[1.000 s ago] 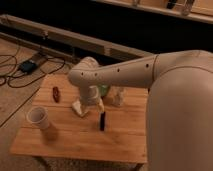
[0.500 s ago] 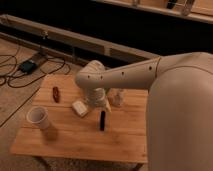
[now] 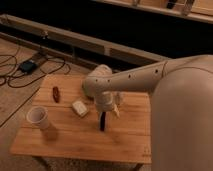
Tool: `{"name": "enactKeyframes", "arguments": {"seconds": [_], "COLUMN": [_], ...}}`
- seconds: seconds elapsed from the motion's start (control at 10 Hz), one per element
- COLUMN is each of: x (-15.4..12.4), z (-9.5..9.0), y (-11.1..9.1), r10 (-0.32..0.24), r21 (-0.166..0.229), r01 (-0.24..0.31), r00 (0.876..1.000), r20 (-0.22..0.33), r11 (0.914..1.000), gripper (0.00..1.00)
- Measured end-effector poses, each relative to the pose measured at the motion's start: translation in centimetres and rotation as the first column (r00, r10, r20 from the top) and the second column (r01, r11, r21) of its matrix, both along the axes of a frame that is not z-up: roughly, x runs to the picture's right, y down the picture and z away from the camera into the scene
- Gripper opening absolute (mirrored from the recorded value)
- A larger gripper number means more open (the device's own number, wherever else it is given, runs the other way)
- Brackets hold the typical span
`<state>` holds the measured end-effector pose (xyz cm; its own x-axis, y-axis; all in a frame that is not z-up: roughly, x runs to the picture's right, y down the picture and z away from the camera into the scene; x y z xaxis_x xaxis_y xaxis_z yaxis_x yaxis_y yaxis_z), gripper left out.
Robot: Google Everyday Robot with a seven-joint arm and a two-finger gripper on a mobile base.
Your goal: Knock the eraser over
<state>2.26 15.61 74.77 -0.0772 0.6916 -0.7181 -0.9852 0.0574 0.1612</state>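
The eraser is a thin black block standing upright on edge near the middle of the wooden table. My gripper hangs from the white arm right above and just behind the eraser, its lower end close to the eraser's top. The arm's wrist hides the table behind it.
A white paper cup stands at the table's left front. A small white squarish block lies left of the eraser. A small red object lies at the left back. Cables and a power brick lie on the floor to the left.
The arm has moved right and down toward the eraser, and the gripper now sits just above it. The eraser still stands upright.
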Motion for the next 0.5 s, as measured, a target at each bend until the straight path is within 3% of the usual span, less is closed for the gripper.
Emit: {"name": "enactKeyframes", "arguments": {"seconds": [0.3,0.5], "x": [2.2,2.1], "z": [-0.4,-0.5], "y": [0.1,-0.1], "r10": [0.033,0.047], "r21": [-0.002,0.002], "r01": [-0.033,-0.047], "r00": [0.999,0.998], "r20": [-0.036,-0.028], "r11": [0.9994,0.9989], "gripper": [0.65,0.65]}}
